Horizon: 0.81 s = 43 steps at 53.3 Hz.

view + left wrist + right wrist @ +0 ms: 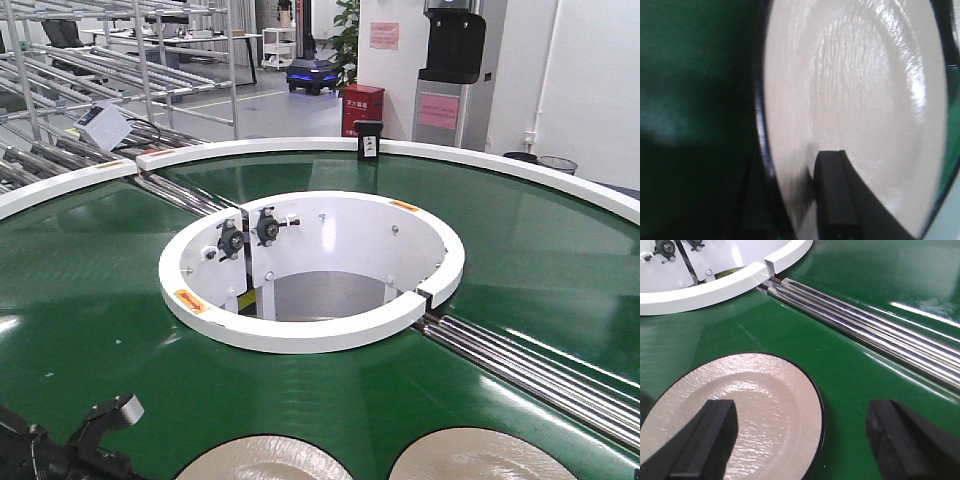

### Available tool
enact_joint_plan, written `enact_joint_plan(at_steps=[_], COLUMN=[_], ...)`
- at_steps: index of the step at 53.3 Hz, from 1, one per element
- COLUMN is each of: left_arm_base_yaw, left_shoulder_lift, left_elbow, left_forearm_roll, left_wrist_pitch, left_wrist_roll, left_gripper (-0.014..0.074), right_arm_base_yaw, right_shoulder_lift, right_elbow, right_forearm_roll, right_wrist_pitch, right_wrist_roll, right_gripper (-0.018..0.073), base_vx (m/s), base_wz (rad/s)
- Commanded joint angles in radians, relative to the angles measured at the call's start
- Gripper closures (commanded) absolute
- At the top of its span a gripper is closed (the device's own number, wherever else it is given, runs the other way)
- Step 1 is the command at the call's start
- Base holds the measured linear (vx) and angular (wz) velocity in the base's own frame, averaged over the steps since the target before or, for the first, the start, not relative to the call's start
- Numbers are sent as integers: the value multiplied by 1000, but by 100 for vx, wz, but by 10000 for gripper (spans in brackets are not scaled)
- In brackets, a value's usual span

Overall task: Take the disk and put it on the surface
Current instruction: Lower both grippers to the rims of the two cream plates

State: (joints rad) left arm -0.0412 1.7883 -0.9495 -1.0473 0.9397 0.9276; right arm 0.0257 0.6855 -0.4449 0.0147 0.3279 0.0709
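Two pale, textured disks with dark rims lie on the green belt (90, 290), a left disk (262, 460) and a right disk (480, 455). My left gripper (100, 425) is at the left disk's rim. In the left wrist view the gripper (792, 195) has narrowed onto that disk (855, 100), one finger (835, 195) on its face and the other outside the rim. My right gripper (800, 440) hangs open over the right disk (750, 410), one finger above the disk and the other above the belt. The dark metal tabletop is out of view.
A white ring (300, 335) surrounds the hole at the belt's centre. Steel rollers (875, 330) cross the belt just beyond the right disk. A white outer rim (480, 155) and a small black sensor box (369, 140) stand at the far side.
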Motion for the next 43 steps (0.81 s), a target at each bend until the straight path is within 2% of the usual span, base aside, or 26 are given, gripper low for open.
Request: enact_joint_plan(at_steps=[1, 7, 13, 18, 26, 31, 33, 43], left_arm_base_yaw=[-4, -4, 1, 22, 89, 146, 174, 272], left_shoulder_lift=[-38, -38, -40, -40, -63, -101, -122, -226], left_elbow=[-27, -27, -27, -27, -27, -27, -27, -27], left_forearm_roll=[-59, -70, -125, -210, -299, -297, -290, -292], left_wrist_pitch=[56, 64, 68, 88, 138, 158, 164, 174], left_wrist_roll=[8, 5, -17, -50, -73, -73, -73, -83], left_gripper=[461, 607, 606, 605, 601, 601, 601, 601], right_arm_base_yaw=[-5, -5, -5, -8, -65, -147, -183, -334], right_shoulder_lift=[4, 29, 114, 237, 418, 523, 561, 744], right_elbow=[-21, -51, -118, -208, -343, -424, -457, -512], right_forearm_roll=[10, 33, 44, 48, 89, 170, 234, 581], right_wrist_pitch=[-60, 44, 222, 362, 436, 436, 441, 493], right_wrist_roll=[4, 16, 51, 63, 63, -14, -71, -432], right_gripper=[-26, -26, -26, -26, -26, -24, -18, 29], base_vx=[0, 0, 0, 0, 0, 0, 0, 0], base_wz=[0, 0, 0, 0, 0, 0, 0, 0])
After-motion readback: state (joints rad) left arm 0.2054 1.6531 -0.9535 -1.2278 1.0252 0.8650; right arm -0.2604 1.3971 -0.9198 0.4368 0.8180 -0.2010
